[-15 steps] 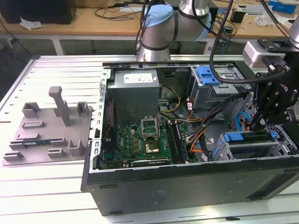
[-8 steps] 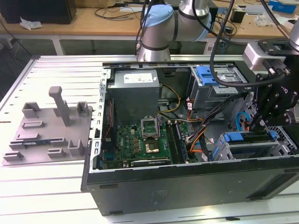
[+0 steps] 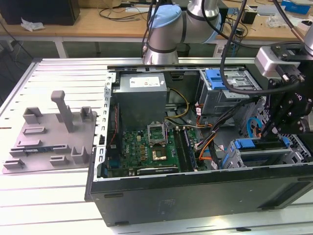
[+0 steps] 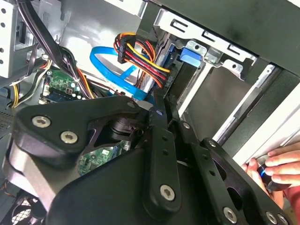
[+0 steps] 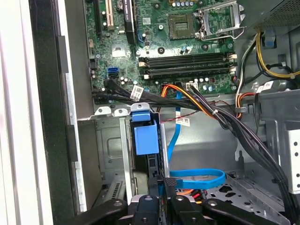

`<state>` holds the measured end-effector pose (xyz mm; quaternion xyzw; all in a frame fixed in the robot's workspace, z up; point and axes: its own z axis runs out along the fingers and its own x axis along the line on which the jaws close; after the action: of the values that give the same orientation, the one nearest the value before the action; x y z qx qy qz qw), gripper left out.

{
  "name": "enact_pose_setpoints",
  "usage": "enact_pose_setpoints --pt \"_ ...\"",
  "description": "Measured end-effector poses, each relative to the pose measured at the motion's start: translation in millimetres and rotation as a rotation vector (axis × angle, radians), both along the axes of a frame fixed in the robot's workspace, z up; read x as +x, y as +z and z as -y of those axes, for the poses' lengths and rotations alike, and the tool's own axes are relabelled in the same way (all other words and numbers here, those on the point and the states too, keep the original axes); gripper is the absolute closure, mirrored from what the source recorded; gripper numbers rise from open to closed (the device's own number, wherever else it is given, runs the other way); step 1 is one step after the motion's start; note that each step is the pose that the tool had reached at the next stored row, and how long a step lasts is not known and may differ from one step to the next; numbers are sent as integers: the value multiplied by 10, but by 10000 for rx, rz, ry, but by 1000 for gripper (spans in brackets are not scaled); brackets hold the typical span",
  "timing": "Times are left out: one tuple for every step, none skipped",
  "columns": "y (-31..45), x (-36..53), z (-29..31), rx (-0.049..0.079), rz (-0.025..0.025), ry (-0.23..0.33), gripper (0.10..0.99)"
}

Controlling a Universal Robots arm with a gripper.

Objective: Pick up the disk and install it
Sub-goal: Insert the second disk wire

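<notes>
Black claw [image 3: 272,128] at right of exterior view, fingertips hidden in case; spread or pinched, cannot tell. Blue-bracketed silver disk [image 3: 261,145] seated in lower-right metal bay, directly under claw.

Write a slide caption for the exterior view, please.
Robot arm's gripper lowered at the blue-bracketed disk in the drive cage of an open computer case.
</notes>
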<state>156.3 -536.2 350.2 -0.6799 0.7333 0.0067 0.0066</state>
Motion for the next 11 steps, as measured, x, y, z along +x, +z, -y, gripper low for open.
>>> enact_pose_setpoints --pt "-2 0 0 3 0 0 925" --pt "-5 0 0 8 1 0 925" --pt "-8 -1 0 11 1 0 925" --pt "-9 -2 0 13 2 2 925" --pt "-11 -2 0 15 1 3 925" --pt "-12 -2 0 17 2 5 925" --pt "-13 -2 0 18 3 6 925" --pt "-14 -3 0 22 3 6 925" --pt "-15 -3 0 27 4 6 925" --pt "-17 -3 1 37 5 7 925" --pt "-17 -2 4 45 6 7 925"
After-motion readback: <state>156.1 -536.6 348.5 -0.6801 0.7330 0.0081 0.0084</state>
